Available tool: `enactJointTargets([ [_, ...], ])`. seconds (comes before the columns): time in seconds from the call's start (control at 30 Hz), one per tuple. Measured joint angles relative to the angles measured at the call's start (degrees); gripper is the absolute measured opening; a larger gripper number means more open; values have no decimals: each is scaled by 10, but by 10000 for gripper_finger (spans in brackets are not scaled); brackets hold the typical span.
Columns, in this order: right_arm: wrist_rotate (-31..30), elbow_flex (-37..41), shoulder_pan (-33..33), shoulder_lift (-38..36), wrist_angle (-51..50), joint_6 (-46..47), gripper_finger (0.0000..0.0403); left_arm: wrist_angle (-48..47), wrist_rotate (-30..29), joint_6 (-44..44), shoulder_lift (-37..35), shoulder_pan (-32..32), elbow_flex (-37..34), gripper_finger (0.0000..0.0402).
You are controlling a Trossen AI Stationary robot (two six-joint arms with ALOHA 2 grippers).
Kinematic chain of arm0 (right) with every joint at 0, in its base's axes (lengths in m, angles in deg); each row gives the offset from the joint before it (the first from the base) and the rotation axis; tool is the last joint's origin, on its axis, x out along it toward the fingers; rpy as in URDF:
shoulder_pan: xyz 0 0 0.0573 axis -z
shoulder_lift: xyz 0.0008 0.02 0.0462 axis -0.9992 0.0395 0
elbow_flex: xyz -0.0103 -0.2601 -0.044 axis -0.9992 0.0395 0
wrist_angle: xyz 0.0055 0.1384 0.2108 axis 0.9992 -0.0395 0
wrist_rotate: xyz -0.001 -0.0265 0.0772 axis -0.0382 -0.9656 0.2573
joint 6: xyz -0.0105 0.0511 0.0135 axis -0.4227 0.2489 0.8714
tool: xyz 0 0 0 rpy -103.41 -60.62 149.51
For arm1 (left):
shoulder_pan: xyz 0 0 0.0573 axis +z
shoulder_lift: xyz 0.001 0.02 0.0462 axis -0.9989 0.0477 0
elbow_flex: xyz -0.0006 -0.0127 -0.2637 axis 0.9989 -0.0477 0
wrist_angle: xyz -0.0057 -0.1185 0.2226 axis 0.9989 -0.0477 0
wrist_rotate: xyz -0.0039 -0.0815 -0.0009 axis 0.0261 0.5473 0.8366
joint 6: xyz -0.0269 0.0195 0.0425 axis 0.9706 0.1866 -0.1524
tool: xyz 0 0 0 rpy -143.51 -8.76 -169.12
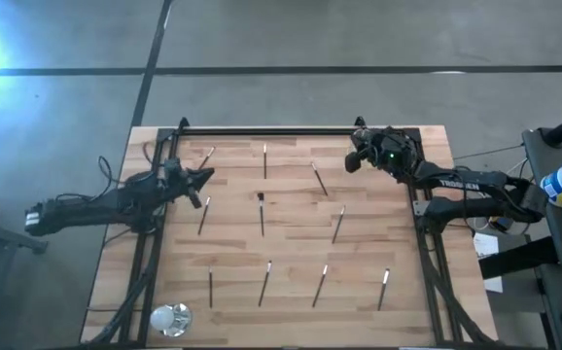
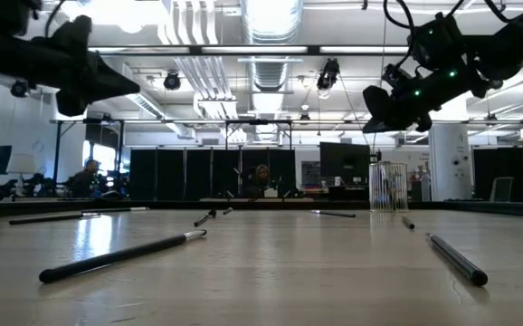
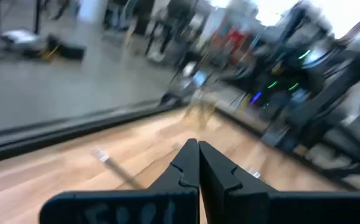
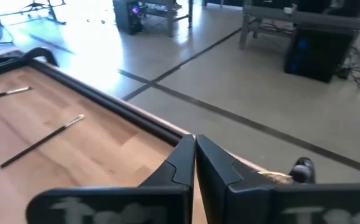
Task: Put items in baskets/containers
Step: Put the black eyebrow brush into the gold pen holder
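Several thin dark sticks with pale tips lie flat and scattered over the wooden table, among them one near the middle (image 1: 262, 214) and one close to the low camera (image 2: 121, 256). The wire cup (image 2: 388, 187) stands upright near the far right corner and shows blurred in the left wrist view (image 3: 200, 112). In the high view I cannot make it out beside the right arm. My left gripper (image 1: 206, 178) hovers shut above the table's left side, holding nothing. My right gripper (image 1: 352, 161) hovers shut above the far right part, also holding nothing.
A round white shiny ball (image 1: 171, 318) sits at the near left corner. A dark rail (image 1: 266, 131) runs along the far edge, and dark frame bars (image 1: 427, 253) run down both sides. Bare wood lies between the sticks.
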Motion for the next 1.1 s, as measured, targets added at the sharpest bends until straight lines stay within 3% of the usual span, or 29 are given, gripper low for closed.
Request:
enactJointTargets([
  [0.27, 0, 2, -31, 0, 0, -9, 8, -306, 19, 121, 189, 7, 173, 0],
  [0.4, -1, 2, -44, -1, 1, -21, 8, -399, 34, 197, 264, 7, 210, 7],
  [0.77, -1, 11, -47, 10, 2, -30, 8, -408, 62, 303, 423, 22, 209, 89],
  [1.1, 3, 40, -49, 9, 64, -32, 8, -408, 51, 306, 485, 50, 209, 100],
])
